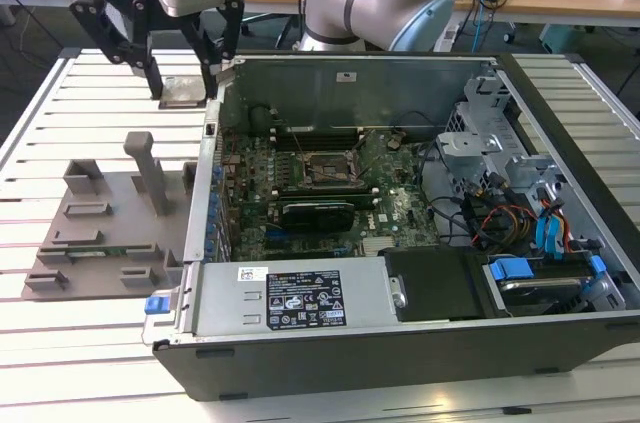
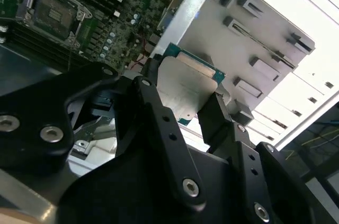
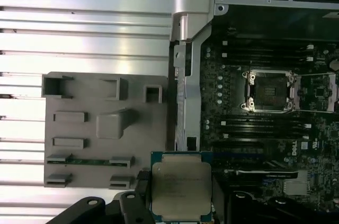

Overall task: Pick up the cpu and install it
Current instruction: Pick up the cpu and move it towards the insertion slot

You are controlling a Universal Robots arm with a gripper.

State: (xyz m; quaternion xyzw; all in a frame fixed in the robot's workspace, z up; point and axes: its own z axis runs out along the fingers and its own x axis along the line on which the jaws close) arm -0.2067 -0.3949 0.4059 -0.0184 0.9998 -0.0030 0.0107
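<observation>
The cpu (image 1: 186, 91) is a flat silver-grey square with a green rim. It hangs in the air above the slatted table, just outside the computer case's far corner on the exterior view's left. My gripper (image 1: 184, 83) is shut on it, with a black finger on each side edge. In both wrist views the cpu (image 2: 186, 87) (image 3: 181, 186) sits between the black fingers (image 2: 154, 108), its metal top showing. The empty cpu socket (image 1: 328, 169) (image 3: 267, 90) (image 2: 52, 12) lies open on the green motherboard inside the case.
The open computer case (image 1: 400, 348) fills the middle of the table, with a black card (image 1: 318, 213), cables and drive bays inside. A grey plastic tray (image 1: 95, 228) (image 3: 100, 144) with upright posts lies beside the case on the exterior view's left. Desks stand behind.
</observation>
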